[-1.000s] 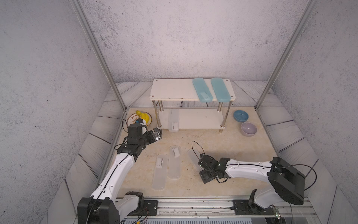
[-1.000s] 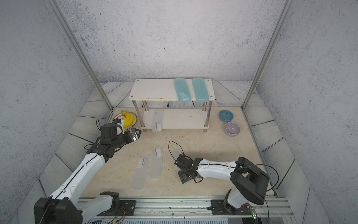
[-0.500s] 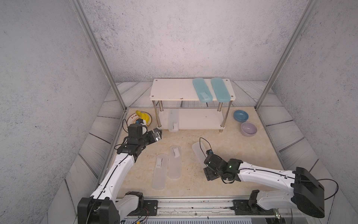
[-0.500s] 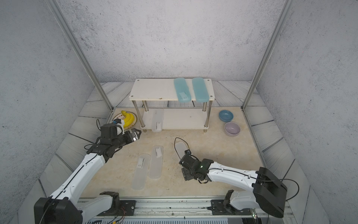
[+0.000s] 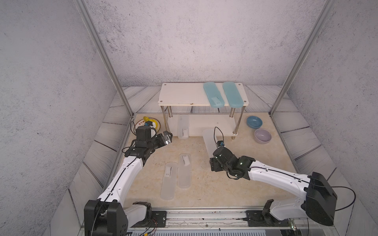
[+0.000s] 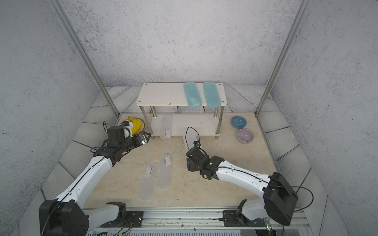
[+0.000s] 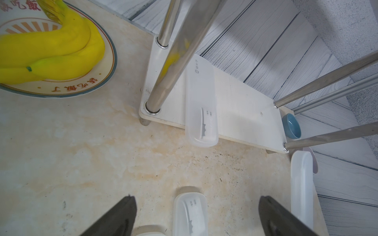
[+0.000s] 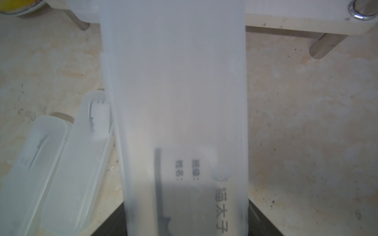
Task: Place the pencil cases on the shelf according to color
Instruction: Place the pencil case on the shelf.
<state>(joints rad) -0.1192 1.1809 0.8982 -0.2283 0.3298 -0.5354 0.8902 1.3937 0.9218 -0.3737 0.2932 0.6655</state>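
Observation:
The shelf (image 5: 182, 97) stands at the back, with two teal pencil cases (image 5: 212, 97) (image 5: 232, 96) side by side on the right of its top board. A frosted clear case (image 5: 183, 127) lies on the left of the lower board. My right gripper (image 5: 213, 152) is shut on another clear case (image 5: 208, 139) (image 8: 176, 102), held off the table with its far end at the lower board's front edge. Two more clear cases (image 5: 185, 171) (image 5: 168, 180) lie side by side on the table. My left gripper (image 5: 168, 135) (image 7: 196, 216) hangs open and empty beside the shelf's front left leg.
A plate with yellow bananas (image 5: 148, 122) sits left of the shelf, behind my left wrist. A blue bowl (image 5: 254, 122) and a lilac bowl (image 5: 262, 135) stand right of the shelf. Chrome legs (image 7: 169, 67) flank the lower board's front opening.
My right arm has swung out from the table's front and carried the clear case back toward the shelf's lower board. The left arm has stayed put.

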